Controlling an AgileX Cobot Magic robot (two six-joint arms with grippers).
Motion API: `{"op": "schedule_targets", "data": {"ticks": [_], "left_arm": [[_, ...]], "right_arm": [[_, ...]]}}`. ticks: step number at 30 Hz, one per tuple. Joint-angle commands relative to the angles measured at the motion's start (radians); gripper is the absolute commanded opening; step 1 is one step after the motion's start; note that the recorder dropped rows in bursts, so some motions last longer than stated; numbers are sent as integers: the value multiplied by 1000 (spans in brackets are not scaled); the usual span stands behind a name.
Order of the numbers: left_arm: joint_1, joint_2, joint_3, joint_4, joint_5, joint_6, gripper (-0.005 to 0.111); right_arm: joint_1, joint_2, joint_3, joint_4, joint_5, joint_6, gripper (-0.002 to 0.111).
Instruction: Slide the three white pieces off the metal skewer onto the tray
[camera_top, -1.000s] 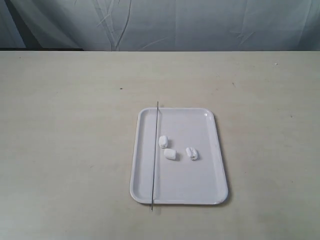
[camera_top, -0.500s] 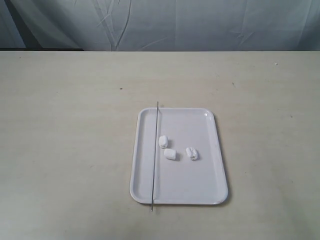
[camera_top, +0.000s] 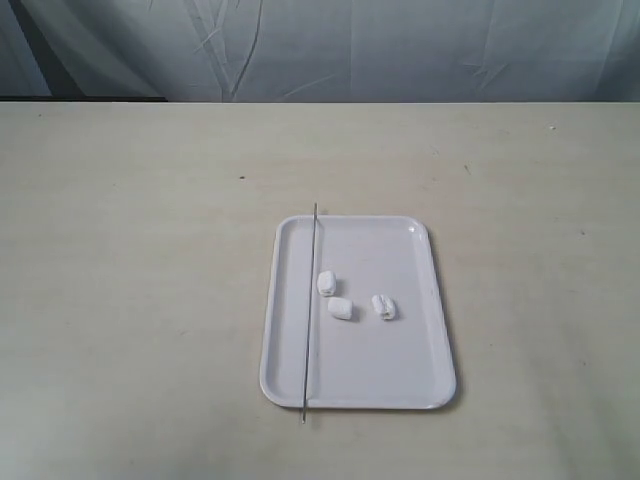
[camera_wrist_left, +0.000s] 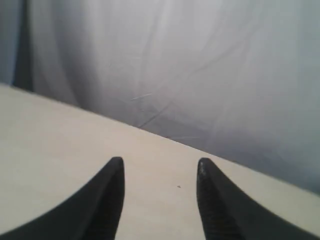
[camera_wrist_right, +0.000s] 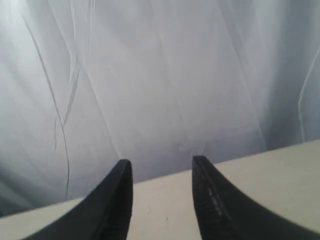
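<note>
In the exterior view the tray (camera_top: 400, 365) lies on the counter (camera_top: 130, 300), a little right of the middle. The three white pieces (camera_top: 341, 309) lie loose on its floor, close together near the centre, and none of them is threaded. The metal skewer (camera_top: 309, 310) lies bare along the tray's left side, resting across both short rims with each tip poking just past the edge. The nearest piece sits just beside it; whether they touch I cannot tell. Neither arm shows here. In the left wrist view the left fingers (camera_wrist_left: 107, 200) are part open with nothing between them, over bare counter with the grey cloth backdrop (camera_wrist_left: 200, 75) beyond. In the right wrist view the right fingers (camera_wrist_right: 117, 200) also stand apart and empty, facing that cloth. Judged from this, the sliding is done: all three pieces are off the skewer and on the tray, and no step of the task looks left.
</note>
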Motion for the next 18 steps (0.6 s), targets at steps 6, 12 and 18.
{"op": "schedule_targets", "data": {"ticks": [6, 12, 18], "left_arm": [[-1, -24, 0, -835, 625, 77, 45], [6, -212, 0, -1045, 638, 250, 45], [140, -212, 2, -1229, 598, 347, 45]], "right_arm": [[-345, -280, 74, 21, 261, 5, 38], [-343, -280, 74, -198, 326, -36, 38], [-343, -280, 74, -852, 487, 682, 38]]}}
